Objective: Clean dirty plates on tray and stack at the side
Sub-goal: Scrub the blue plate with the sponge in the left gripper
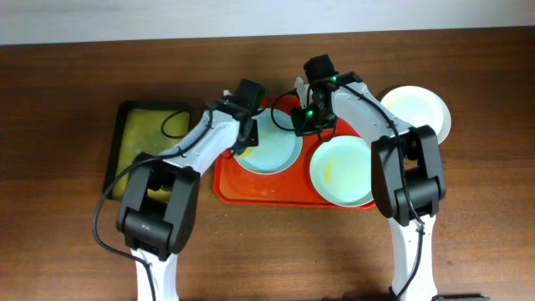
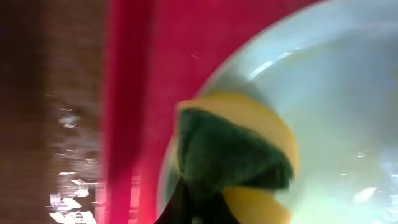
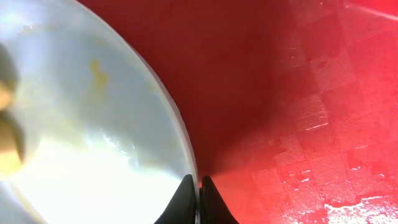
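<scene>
L fingers (image 2: 177,210) clamp sponge (image 2: 230,149) on plate (image 2: 336,93); R fingers (image 3: 184,203) pinch its rim.

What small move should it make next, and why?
Probably sweep the sponge, gripped by the left pincer, across the plate toward the yellowish smears. The sponge sits near the plate's rim, the smears lie uncleaned, and the right pincer pinches the rim, seemingly steadying it.
</scene>
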